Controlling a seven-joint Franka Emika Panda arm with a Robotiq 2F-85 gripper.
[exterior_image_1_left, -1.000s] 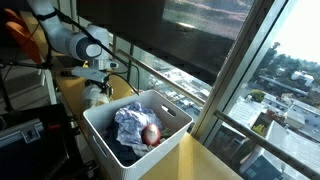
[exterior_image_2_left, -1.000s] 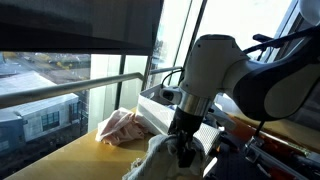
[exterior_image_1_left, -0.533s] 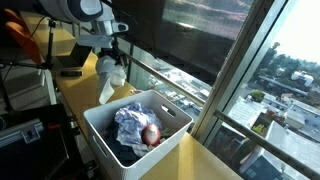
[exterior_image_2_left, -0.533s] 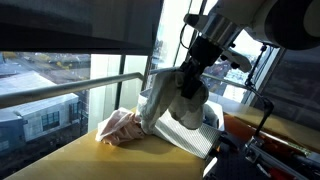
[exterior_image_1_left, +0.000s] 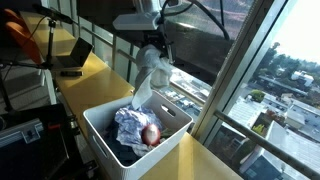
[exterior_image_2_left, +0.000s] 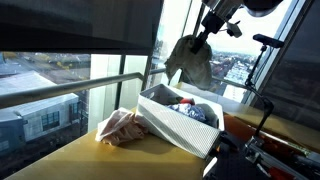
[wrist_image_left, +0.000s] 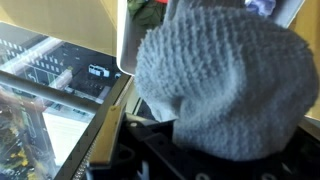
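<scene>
Wrist view. Student: What do we see filling the frame?
Tutor: We see a grey cloth (wrist_image_left: 218, 82) of knitted texture, bunched directly in front of the camera. It hides the fingers, so here we cannot read their spacing.

Student: Where, then, do we read the grip?
Tutor: In both exterior views. The gripper (exterior_image_1_left: 155, 47) is pinched tight on the top of the grey cloth (exterior_image_1_left: 149, 75), which hangs free beneath it, high in the air. The cloth (exterior_image_2_left: 190, 62) is above the white bin (exterior_image_2_left: 182, 128), and we see no clear gap between its lower edge and the rim.

Student: How far along do we judge the work?
Tutor: We judge the pick-up and the lift complete: the cloth is off the counter (exterior_image_1_left: 95, 80) and carried over the bin (exterior_image_1_left: 103, 140). What is left is the release, since the cloth is not yet inside. The bin already holds crumpled fabric (exterior_image_1_left: 130, 125) and a reddish item (exterior_image_1_left: 151, 134). A pink cloth (exterior_image_2_left: 120, 127) lies on the counter just beside the bin wall.

Student: And the setting?
Tutor: We note a yellow wooden counter (exterior_image_2_left: 70, 160) running along a tall window (exterior_image_1_left: 262, 80), a railing (exterior_image_2_left: 70, 90) behind the glass, a dark blind (exterior_image_2_left: 80, 25) lowered above, and city buildings far below outside.
</scene>
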